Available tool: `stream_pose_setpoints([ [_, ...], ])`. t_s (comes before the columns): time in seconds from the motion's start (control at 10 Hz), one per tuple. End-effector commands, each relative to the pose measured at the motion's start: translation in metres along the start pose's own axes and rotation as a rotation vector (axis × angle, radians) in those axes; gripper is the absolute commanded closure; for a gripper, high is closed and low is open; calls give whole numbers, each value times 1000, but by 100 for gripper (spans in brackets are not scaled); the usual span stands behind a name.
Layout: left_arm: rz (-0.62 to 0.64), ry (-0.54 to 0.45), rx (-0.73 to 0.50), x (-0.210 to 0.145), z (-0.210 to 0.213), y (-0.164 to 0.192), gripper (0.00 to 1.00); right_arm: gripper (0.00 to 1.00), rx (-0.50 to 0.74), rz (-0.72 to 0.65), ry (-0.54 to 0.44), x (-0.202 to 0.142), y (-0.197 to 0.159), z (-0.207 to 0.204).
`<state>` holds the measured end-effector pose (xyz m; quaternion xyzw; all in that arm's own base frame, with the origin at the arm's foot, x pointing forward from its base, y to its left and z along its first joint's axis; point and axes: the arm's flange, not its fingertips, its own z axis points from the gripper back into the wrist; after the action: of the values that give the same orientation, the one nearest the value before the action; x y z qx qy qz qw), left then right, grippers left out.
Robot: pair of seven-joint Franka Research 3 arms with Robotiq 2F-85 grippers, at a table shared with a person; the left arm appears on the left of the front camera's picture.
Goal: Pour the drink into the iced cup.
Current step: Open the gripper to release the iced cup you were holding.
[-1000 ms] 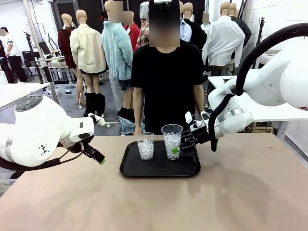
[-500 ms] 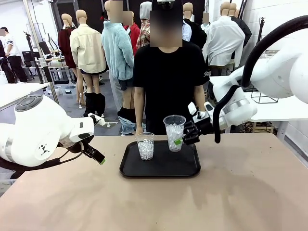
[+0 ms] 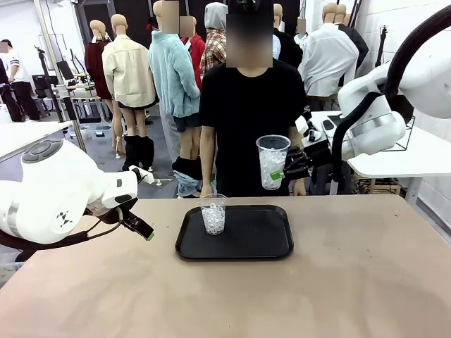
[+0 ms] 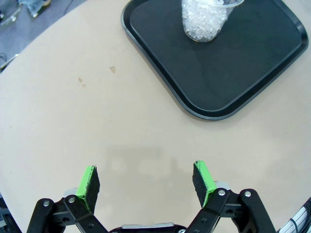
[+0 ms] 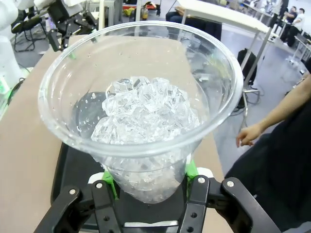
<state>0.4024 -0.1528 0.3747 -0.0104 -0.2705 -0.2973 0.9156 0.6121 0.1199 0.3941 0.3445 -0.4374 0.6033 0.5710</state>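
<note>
My right gripper (image 3: pixel 285 170) is shut on a clear plastic iced cup (image 3: pixel 271 162), holding it upright in the air above the tray's far right corner. In the right wrist view, the cup (image 5: pixel 141 116) is about three-quarters full of ice, with the green pads (image 5: pixel 190 171) pressed on its lower sides. A second iced cup (image 3: pixel 213 213) stands on the black tray (image 3: pixel 239 246) at its far left, and appears in the left wrist view (image 4: pixel 206 19). My left gripper (image 4: pixel 146 182) hangs open over bare table left of the tray (image 4: pixel 228 73). The dark drink is out of view.
A person in a black shirt (image 3: pixel 246 113) stands at the far edge of the table, directly behind the tray, one hand (image 5: pixel 248 135) hanging near the table's edge. Bare tabletop (image 3: pixel 352 282) lies in front of and to the right of the tray.
My right gripper has lifted the iced cup off the tray, carrying it up and to the right. The left arm and the other cup have not moved.
</note>
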Motion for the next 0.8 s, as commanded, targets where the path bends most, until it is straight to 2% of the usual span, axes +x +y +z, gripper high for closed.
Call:
stream_pose_setpoints([
  [0.0, 3, -2, 0, 0, 1, 1, 0, 43, -25, -16, -45, 12, -5, 5],
  [0.3, 3, -2, 0, 0, 1, 1, 0, 43, -27, -5, -40, 19, -19, 2],
  [0.4, 3, -2, 0, 0, 1, 1, 0, 43, -23, 4, -12, 10, -7, 8],
  [0.7, 3, -2, 0, 0, 1, 1, 0, 43, -23, 4, -12, 10, -7, 8],
])
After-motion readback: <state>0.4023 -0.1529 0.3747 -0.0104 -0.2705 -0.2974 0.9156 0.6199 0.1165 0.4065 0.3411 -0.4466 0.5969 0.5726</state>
